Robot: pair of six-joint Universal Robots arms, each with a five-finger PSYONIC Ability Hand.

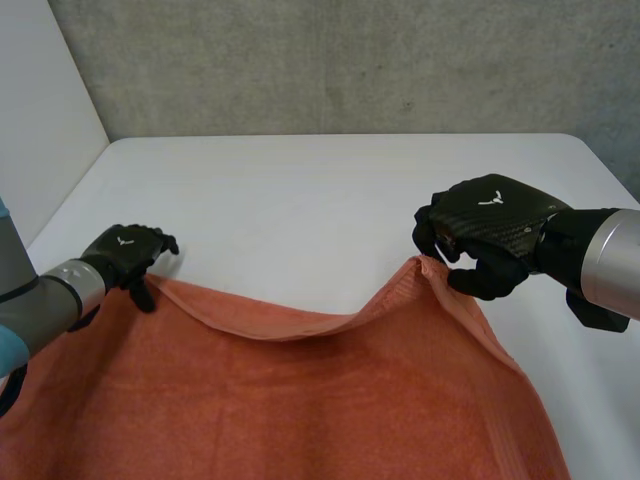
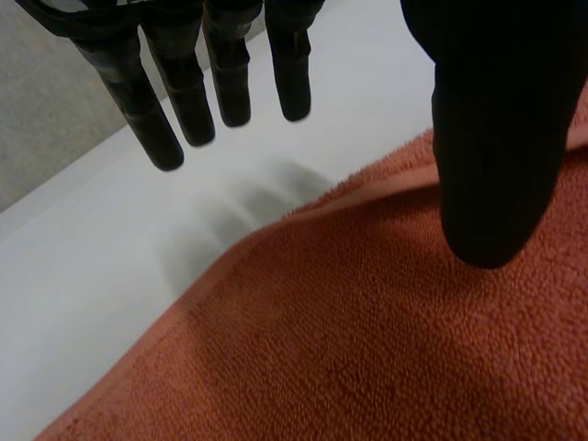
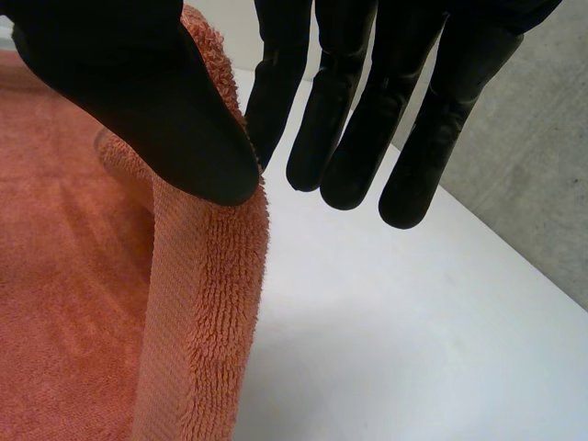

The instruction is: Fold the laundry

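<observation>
Fingers (image 3: pixel 276 92) of your right hand (image 1: pixel 490 220) thinly pinch an orange towel (image 1: pixel 300 400) corner; your left hand (image 1: pixel 125 250) is spread, so lifting could skew it.

White table set against a grey concrete wall, under soft even light
The table (image 1: pixel 330 190) has a smooth, matt white top, and its far edge runs along the foot of the concrete wall (image 1: pixel 350 60). The far right corner of the table is rounded. The concrete is mottled grey, with small pits and faint pale streaks. A plain white wall (image 1: pixel 40 100) stands at the left side and meets the concrete in a straight vertical corner. The lighting is diffuse, with no glare on the tabletop; shadows on it are faint and soft-edged
</observation>
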